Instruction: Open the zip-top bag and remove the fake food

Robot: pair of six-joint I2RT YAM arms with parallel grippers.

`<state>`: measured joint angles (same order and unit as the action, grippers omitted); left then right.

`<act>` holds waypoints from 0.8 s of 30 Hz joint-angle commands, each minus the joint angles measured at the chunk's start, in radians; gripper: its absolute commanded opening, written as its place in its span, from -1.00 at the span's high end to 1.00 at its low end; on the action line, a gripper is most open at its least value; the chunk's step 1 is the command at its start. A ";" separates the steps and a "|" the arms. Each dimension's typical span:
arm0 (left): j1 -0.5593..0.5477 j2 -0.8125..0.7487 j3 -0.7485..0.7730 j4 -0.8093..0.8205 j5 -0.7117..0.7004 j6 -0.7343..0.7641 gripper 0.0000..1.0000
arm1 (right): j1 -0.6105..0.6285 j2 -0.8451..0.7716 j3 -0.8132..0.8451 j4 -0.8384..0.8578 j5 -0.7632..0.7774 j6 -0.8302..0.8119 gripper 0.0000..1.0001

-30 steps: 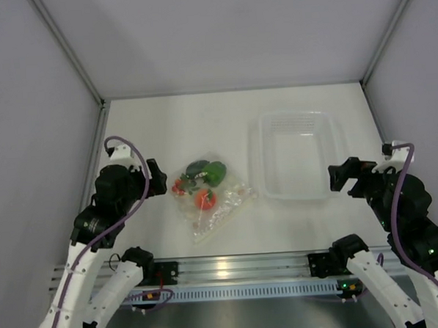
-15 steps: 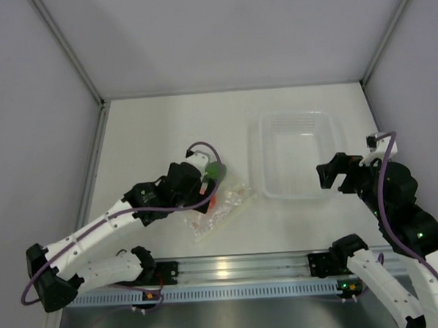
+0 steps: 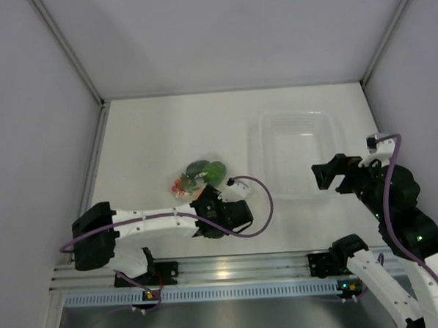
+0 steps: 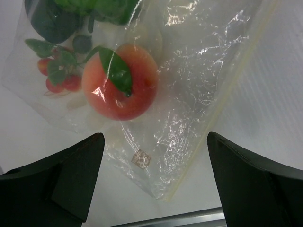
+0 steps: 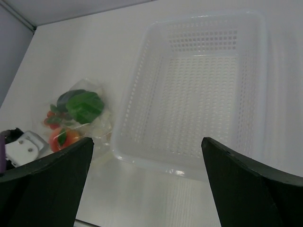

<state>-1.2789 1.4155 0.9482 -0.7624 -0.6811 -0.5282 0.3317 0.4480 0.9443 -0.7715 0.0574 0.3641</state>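
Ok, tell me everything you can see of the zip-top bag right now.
The zip-top bag is clear, glossy, wrinkled soft plastic, lying flat on the white table. Its zip strip runs along one edge; open or sealed, I cannot tell. Inside sit a peach, tomatoes and dark green pieces. The open left gripper hovers over it, not gripping.

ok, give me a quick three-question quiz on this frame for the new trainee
1. True or false: the peach lies inside the bag.
2. The left hand is: A) shut on the bag, B) open over the bag, C) shut on the peach.
3. Fill in: the hand nearer the tray is the ___ hand.

Key: 1 true. 2 B. 3 right.
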 commanded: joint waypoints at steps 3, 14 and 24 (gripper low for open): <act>-0.048 0.152 0.058 0.035 -0.083 -0.036 -0.89 | 0.009 -0.038 0.021 0.080 -0.034 0.024 -0.99; -0.105 0.397 0.153 0.041 -0.086 -0.006 -0.70 | 0.009 -0.092 0.042 0.028 -0.036 0.013 -0.99; -0.093 0.507 0.141 0.046 -0.089 -0.003 -0.65 | 0.010 -0.114 0.062 0.003 -0.036 0.004 -0.99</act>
<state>-1.3819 1.8496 1.1049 -0.7391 -0.8253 -0.5205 0.3317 0.3454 0.9600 -0.7742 0.0246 0.3767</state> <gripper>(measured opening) 0.836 0.993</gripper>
